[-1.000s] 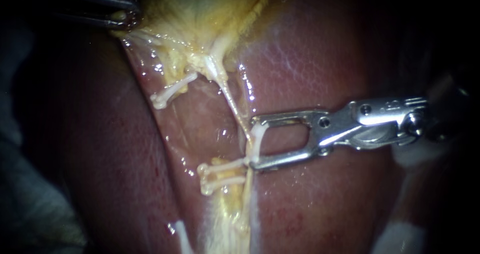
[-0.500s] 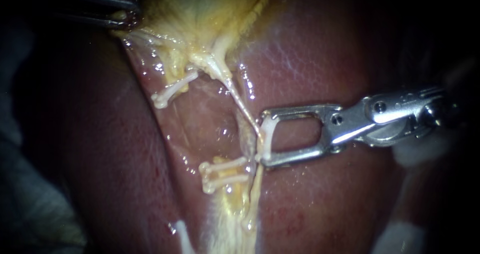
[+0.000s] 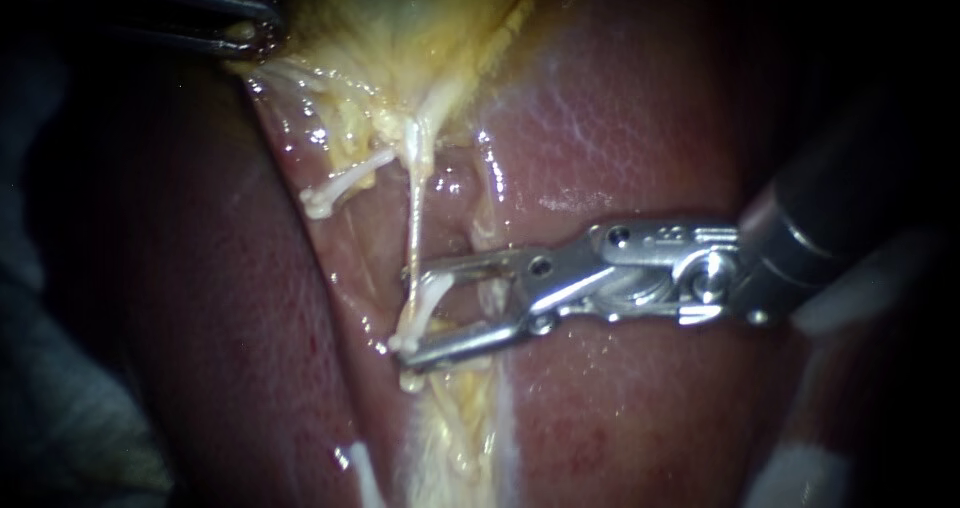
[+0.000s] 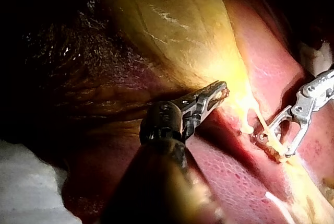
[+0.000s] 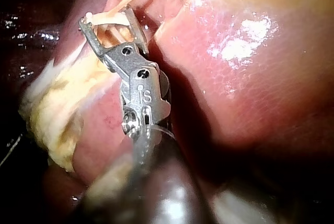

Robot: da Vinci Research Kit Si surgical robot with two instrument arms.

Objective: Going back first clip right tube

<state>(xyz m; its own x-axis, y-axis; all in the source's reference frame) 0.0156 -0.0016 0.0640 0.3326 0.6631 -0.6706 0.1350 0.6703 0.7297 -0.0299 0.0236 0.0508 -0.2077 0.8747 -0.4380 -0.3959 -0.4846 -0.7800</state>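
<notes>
My right instrument [image 3: 405, 313] comes in from the right, its jaws standing apart with a white clip [image 3: 420, 303] held between their tips. A thin pale tube [image 3: 415, 208] drops straight from the yellow tissue to the clip and meets it near the lower jaw's tip. In the right wrist view the same jaws [image 5: 104, 18] hold the clip [image 5: 107, 25] against pale strands. At the upper left my left instrument [image 3: 245, 36] is shut on the gallbladder's [image 3: 400, 28] edge, as the left wrist view also shows [image 4: 216, 91].
Another white clip [image 3: 340, 183] sits on a tube to the left of the thin one. A bit of a further clip [image 3: 410, 378] shows under the lower jaw. Red liver [image 3: 640, 118] lies on both sides, with white gauze [image 3: 810, 468] at the lower right.
My right instrument has moved left with the clip, over the two lower clips. The thin tube has swung from slanting to the right to nearly vertical. The left instrument has stayed put.
</notes>
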